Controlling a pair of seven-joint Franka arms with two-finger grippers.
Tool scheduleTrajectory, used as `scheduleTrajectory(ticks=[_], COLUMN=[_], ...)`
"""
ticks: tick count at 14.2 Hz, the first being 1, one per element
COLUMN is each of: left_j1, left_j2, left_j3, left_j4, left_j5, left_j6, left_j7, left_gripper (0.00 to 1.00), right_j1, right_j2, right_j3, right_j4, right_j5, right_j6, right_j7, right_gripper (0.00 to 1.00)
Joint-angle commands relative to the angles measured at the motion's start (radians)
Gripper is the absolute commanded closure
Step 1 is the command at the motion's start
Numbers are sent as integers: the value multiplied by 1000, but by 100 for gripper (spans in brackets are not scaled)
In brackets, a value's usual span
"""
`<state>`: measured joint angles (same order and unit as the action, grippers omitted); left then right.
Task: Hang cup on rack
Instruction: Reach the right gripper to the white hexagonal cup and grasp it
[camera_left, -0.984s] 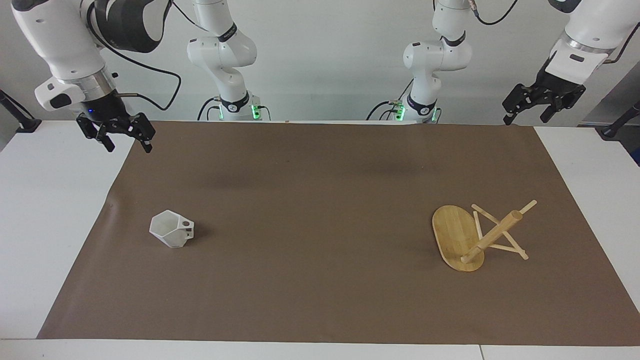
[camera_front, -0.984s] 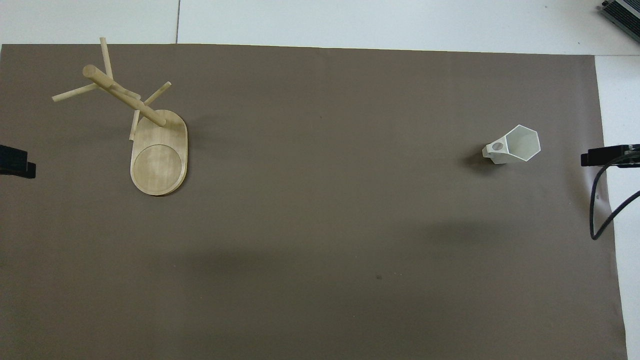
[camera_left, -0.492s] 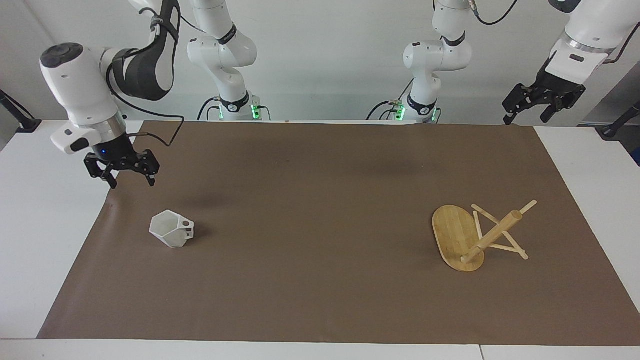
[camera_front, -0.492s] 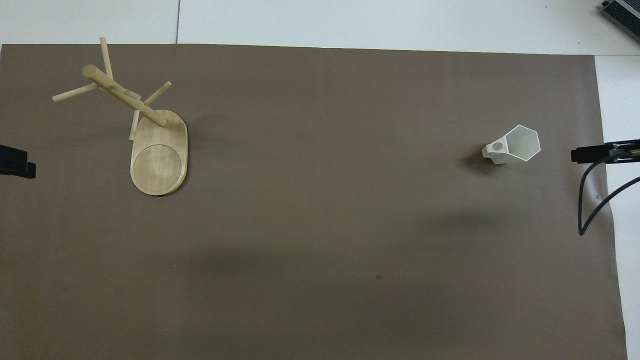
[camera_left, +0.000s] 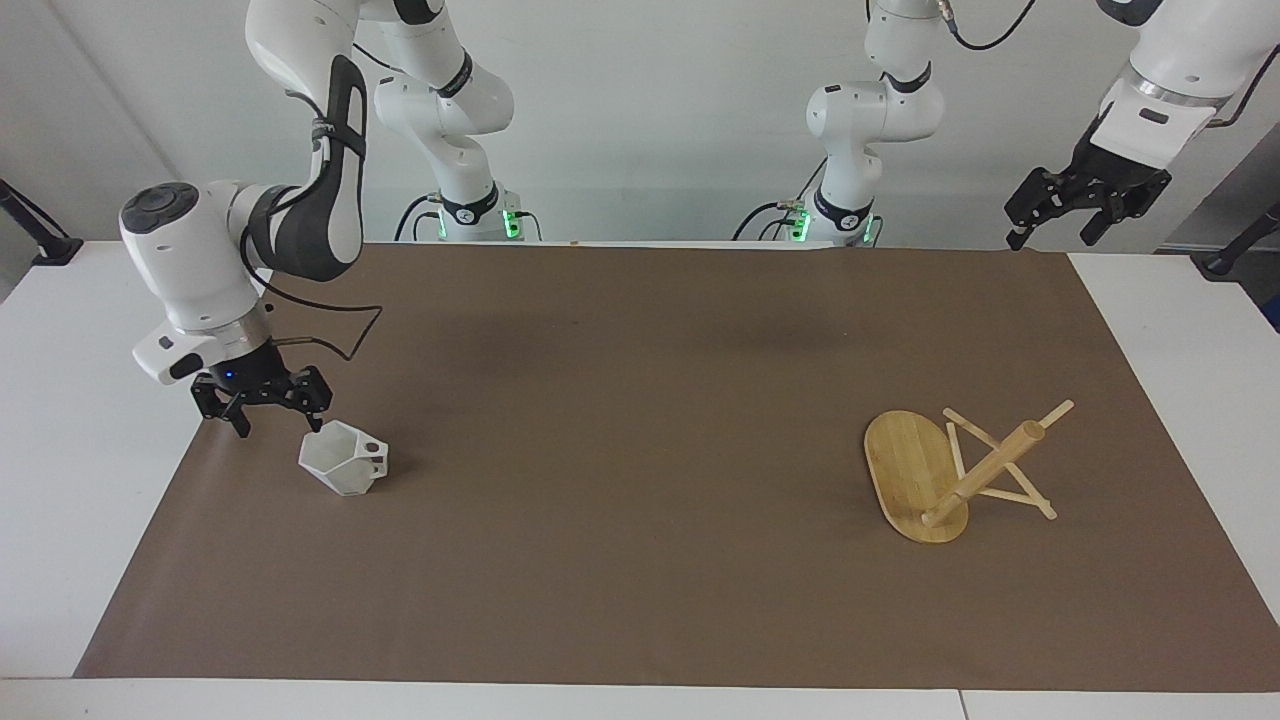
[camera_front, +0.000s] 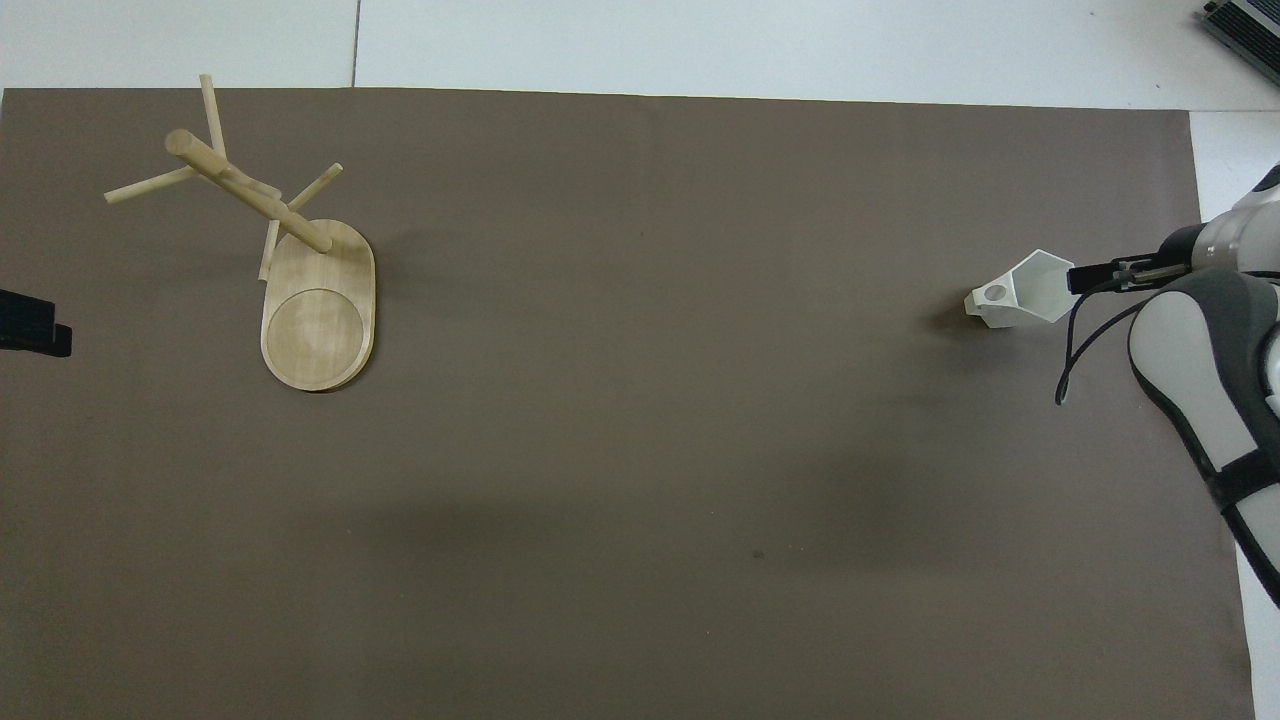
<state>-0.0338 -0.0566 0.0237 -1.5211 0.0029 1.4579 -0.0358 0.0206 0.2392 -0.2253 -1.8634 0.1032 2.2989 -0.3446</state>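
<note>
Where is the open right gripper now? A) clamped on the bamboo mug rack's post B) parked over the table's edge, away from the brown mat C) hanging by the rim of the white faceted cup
C: the right gripper hangs open just beside the rim of the white faceted cup, not yet gripping it.

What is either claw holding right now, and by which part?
Nothing is held. The right claw, open, is low beside the cup, which sits on the mat. The left claw, open, waits raised, empty; the rack lies untouched.

White table under brown paper sheet; plain pale wall.
</note>
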Motion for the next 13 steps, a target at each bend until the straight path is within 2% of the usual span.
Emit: scheduleTrajectory(ticks=[1,4,9,11,13], left_j1=[5,5,5,5,5], left_j2=[-19,-19,-19,-19,-19], left_j3=[-1,-1,-1,-1,-1], left_j4=[-11,-11,-11,-11,-11], left_j5=[-4,-4,-4,-4,-4], left_j6=[-11,-11,-11,-10,-10], left_j7=[-6,-7,-6,-6,-6], left_gripper=[0,0,0,0,0], right_j1=[-2,-5,-16,-18,-19], right_j2=[32,67,91,89,89], right_j3=[3,3,3,3,3], right_j4=[3,3,4,4,7], right_j5=[46,47,47,47,47], right_j6=[40,77,80,71,65], right_j7=[-19,-27,-30,-33,-46], right_gripper=[0,0,9,17,30])
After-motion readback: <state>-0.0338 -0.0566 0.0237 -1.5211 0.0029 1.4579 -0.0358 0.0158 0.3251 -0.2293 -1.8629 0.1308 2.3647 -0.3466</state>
